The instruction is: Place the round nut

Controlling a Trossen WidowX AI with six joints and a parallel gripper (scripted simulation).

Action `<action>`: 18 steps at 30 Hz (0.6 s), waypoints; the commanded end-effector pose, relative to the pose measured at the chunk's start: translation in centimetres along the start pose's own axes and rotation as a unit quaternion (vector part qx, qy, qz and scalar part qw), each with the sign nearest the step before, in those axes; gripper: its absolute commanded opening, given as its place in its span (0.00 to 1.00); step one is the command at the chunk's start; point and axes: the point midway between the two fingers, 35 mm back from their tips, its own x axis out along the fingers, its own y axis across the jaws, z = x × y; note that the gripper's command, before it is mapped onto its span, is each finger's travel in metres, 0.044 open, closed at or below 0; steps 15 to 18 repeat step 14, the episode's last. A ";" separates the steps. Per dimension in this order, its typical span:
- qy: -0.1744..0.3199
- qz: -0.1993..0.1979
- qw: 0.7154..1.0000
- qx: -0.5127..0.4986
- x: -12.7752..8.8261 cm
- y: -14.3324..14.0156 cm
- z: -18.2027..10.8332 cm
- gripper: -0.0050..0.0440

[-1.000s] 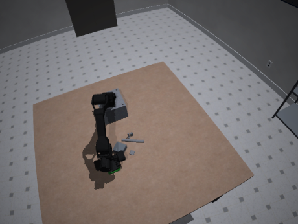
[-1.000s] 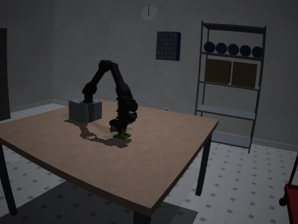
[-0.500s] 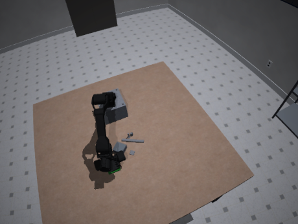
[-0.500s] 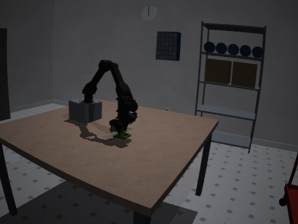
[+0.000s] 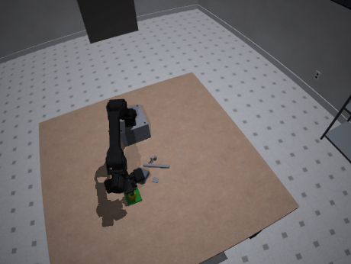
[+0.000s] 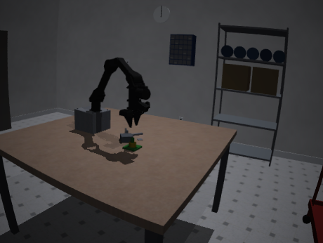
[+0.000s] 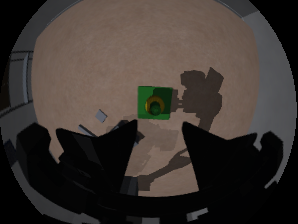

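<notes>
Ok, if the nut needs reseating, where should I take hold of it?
Grip the nut across its outer rim, coming straight down from above. It lies flat on the green base, so only its sides offer faces. The gripper hangs open above it.

Top view: arm (image 5: pixel 114 152) hides near corner of green base (image 5: pixel 136 198). Round nut (image 5: pixel 131 195) too small to resolve; peg indistinguishable. Small grey parts (image 5: pixel 156 165) unidentifiable. Wrist view: finger (image 7: pixel 107 156) roots lost in dark. Exterior view: shelf rack (image 6: pixel 284 70) partly dim.
</notes>
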 end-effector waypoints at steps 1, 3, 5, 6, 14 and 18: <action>0.013 0.005 1.000 0.000 -0.2 0.1 -0.4 0.63; 0.013 0.005 1.000 0.000 -0.2 0.0 0.0 0.63; 0.013 0.005 1.000 0.000 -0.2 0.0 0.1 0.63; 0.013 0.005 1.000 0.000 -0.2 0.0 0.1 0.63; 0.013 0.005 1.000 0.000 -0.2 0.0 0.1 0.63; 0.013 0.005 1.000 0.000 -0.2 0.0 0.1 0.63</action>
